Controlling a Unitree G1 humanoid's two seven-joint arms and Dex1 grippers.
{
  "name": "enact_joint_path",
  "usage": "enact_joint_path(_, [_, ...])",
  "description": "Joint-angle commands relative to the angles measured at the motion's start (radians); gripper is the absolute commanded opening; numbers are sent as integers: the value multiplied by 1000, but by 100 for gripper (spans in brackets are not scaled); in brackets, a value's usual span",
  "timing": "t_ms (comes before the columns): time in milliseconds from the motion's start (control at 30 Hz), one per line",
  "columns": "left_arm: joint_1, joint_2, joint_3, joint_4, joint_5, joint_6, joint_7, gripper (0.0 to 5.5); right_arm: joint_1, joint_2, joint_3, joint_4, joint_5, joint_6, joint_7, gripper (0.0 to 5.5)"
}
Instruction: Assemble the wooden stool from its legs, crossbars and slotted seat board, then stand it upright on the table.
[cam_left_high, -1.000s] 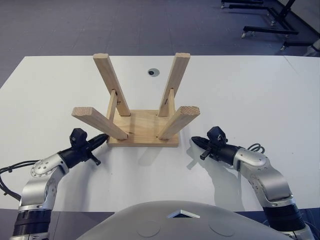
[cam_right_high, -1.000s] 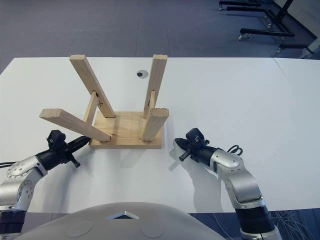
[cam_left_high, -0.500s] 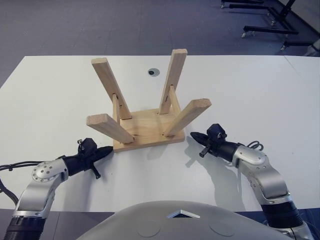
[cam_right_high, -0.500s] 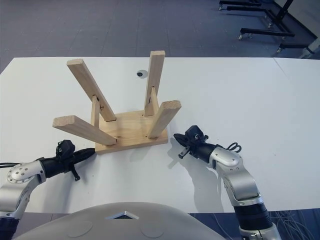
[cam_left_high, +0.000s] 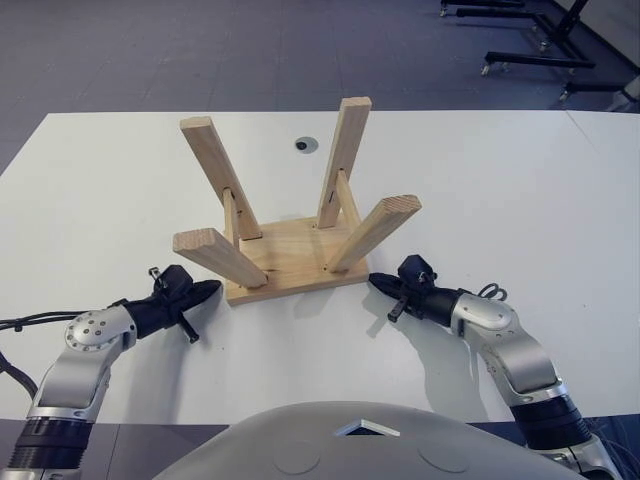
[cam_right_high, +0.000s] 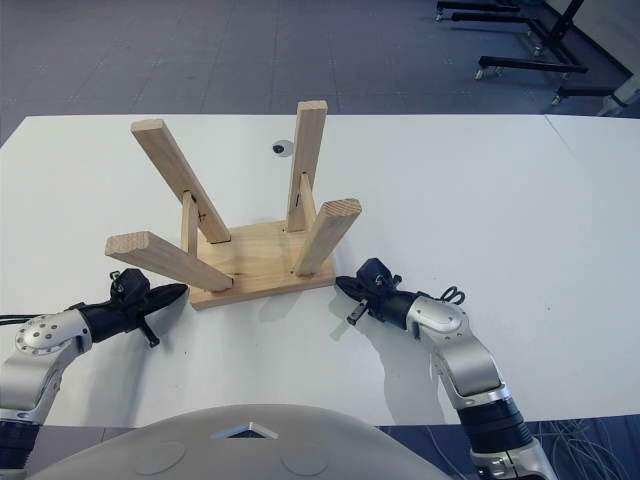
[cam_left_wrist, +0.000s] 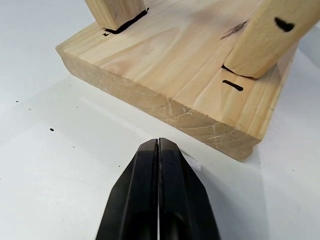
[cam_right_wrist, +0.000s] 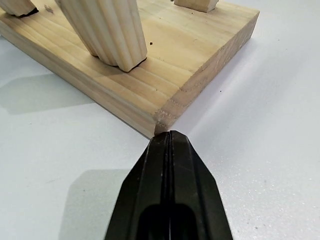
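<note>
The wooden stool (cam_left_high: 290, 255) lies upside down on the white table (cam_left_high: 480, 180). Its seat board (cam_left_wrist: 190, 95) is flat on the surface and several legs (cam_left_high: 216, 168) splay upward, joined by crossbars (cam_left_high: 232, 212). My left gripper (cam_left_high: 210, 288) is shut, its tip just short of the board's near left edge. My right gripper (cam_left_high: 376, 283) is shut as well, its tip touching the board's near right corner (cam_right_wrist: 162, 125). Both grippers hold nothing.
A small round grommet (cam_left_high: 307, 145) sits in the table behind the stool. Black wheeled stands (cam_left_high: 530, 55) are on the floor beyond the far edge. Open table surface lies to either side of the stool.
The stool has turned slightly, its right end swinging away from me. My right gripper moved left to the board's corner; my left gripper drew back, then edged toward the board again.
</note>
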Motion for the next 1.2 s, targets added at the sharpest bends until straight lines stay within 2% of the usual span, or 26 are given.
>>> enact_joint_path(33, [111,96,-33,-25,-12,64,-120,3,-4,-1,2,0,-7,-7,-5,0])
enact_joint_path(133, [100,105,-29,-15,-6,64,-107,3,-14,2,7,1,-12,-9,-5,0])
enact_joint_path(333, [0,62,-61,89,109,11,42,3,-17,14,20,7,-12,-15,-6,0])
enact_joint_path(600, [38,91,-78,60,15,39,-56,3,-37,20,11,16,-6,-14,-4,0])
enact_joint_path(900, [-38,80,-78,127,49,22,-10,3,-43,45,23,6,-3,-16,-10,0])
enact_joint_path(1200, [-14,76,-101,62,9,54,-22,3,-37,41,28,-6,-6,-7,-6,0])
